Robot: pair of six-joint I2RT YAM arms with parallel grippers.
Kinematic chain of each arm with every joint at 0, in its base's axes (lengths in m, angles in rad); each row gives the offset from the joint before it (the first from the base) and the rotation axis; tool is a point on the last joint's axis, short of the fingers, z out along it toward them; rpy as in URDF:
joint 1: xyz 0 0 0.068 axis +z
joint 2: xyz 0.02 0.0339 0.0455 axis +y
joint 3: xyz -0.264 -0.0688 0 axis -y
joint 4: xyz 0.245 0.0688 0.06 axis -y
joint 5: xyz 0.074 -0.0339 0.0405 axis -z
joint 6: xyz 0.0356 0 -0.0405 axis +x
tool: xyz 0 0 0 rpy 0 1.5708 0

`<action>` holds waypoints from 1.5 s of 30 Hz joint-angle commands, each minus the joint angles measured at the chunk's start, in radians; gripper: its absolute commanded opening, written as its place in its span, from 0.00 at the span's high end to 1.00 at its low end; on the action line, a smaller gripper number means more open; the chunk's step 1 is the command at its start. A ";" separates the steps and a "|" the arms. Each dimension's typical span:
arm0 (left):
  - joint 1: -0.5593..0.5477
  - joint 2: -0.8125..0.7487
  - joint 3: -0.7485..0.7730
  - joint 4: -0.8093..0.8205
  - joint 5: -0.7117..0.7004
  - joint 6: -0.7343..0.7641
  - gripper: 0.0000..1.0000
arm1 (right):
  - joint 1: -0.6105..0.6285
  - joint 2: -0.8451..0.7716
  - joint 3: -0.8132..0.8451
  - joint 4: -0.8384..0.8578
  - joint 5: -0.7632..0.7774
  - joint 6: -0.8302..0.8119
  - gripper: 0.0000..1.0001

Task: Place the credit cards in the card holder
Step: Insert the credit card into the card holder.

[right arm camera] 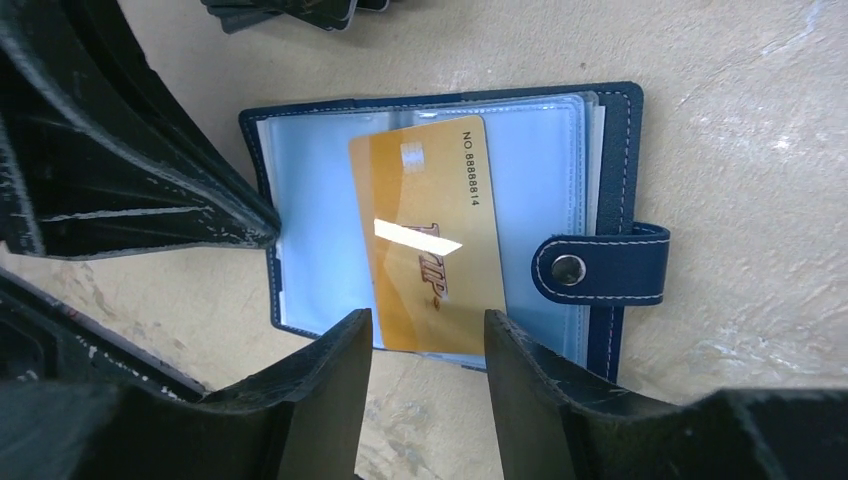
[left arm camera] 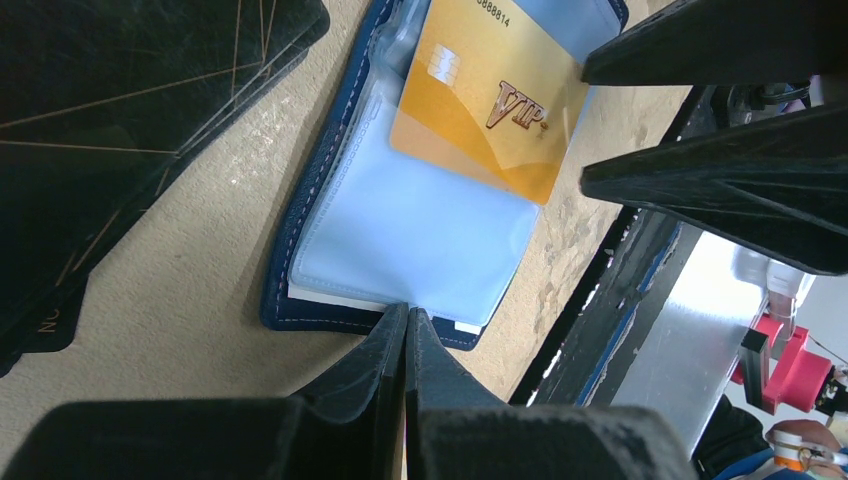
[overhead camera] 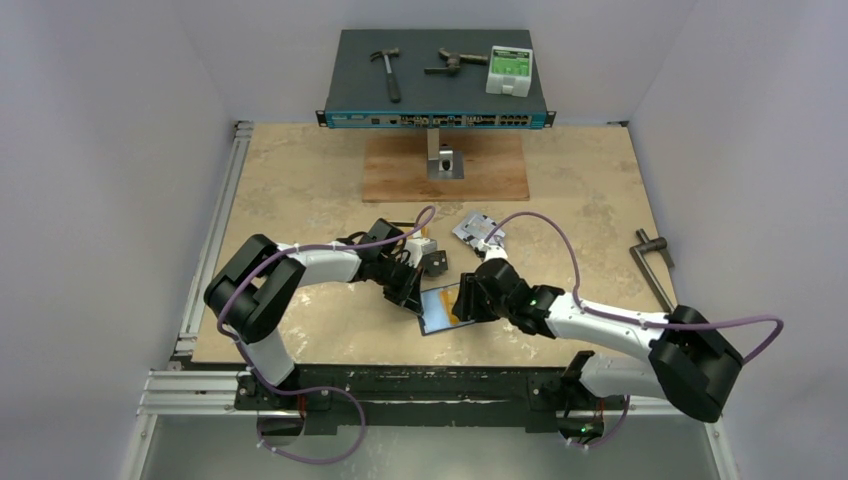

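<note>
The navy card holder [right arm camera: 600, 265] lies open on the table near the front edge, its clear sleeves up and its snap tab out to one side. A gold credit card [right arm camera: 430, 230] lies on the sleeves, its far end over the pocket. My right gripper [right arm camera: 428, 325] is part open over this card's near end. My left gripper [left arm camera: 406, 312] is shut, its tips pressing the card holder [left arm camera: 275, 300] at its edge. Black credit cards [left arm camera: 120, 120] lie beside it, and silver ones [overhead camera: 478, 230] lie further back. From above, both grippers meet over the holder [overhead camera: 438, 320].
A wooden board [overhead camera: 445, 170] with a metal bracket lies behind the cards. A network switch [overhead camera: 437, 90] at the back carries a hammer, a clamp and a white box. A metal tool [overhead camera: 652, 260] lies at the right. The table's metal rail [overhead camera: 400, 385] runs just in front of the holder.
</note>
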 commanded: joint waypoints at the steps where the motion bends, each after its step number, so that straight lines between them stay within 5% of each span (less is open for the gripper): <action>1: 0.000 -0.032 -0.005 -0.001 -0.007 0.024 1.00 | -0.001 -0.067 0.057 -0.081 0.046 -0.025 0.54; 45: 0.001 -0.040 -0.005 -0.001 -0.009 0.026 1.00 | 0.004 0.002 -0.014 0.045 0.008 0.009 0.55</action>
